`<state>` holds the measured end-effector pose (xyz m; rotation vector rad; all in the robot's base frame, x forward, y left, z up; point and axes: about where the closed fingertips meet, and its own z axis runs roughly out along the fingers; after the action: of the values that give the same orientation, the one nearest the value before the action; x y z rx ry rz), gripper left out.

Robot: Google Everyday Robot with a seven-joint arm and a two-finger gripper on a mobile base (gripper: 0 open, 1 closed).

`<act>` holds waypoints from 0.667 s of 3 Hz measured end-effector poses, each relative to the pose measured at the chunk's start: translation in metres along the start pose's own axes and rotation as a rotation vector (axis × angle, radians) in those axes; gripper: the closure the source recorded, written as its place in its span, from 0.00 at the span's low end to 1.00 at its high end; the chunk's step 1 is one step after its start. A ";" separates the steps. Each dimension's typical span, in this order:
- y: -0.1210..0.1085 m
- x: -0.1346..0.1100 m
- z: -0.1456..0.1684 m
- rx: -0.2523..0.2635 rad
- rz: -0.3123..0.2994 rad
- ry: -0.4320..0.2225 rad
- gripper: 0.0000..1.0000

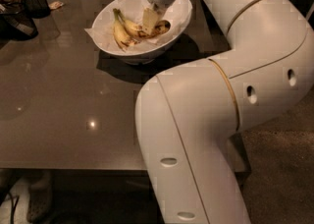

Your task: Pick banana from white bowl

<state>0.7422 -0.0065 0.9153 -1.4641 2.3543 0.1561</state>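
Observation:
The white bowl point(105, 16) stands at the far middle of the table, lined with crinkled white paper. Two bananas lie in it. The banana point(135, 30), longer, slimmer and streaked with brown toward its right end, curves across the middle of the bowl. A shorter, stubbier yellow banana point(119, 36) lies to its left. My gripper point(150, 20) reaches down into the bowl from above and sits right on the brown-streaked banana, near its right half. The gripper hides part of that banana.
The brown glossy table point(59, 100) has a black mesh cup point(37, 1) and a dark object point(17, 21) at its far left corner. My own white arm point(230, 85) fills the right half of the view and overhangs the table's right side.

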 end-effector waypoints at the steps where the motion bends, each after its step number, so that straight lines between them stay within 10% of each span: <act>1: 0.003 0.004 -0.032 0.022 -0.009 -0.089 1.00; 2: 0.016 0.014 -0.065 0.038 -0.009 -0.167 1.00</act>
<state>0.7065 -0.0297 0.9688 -1.3874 2.2050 0.2212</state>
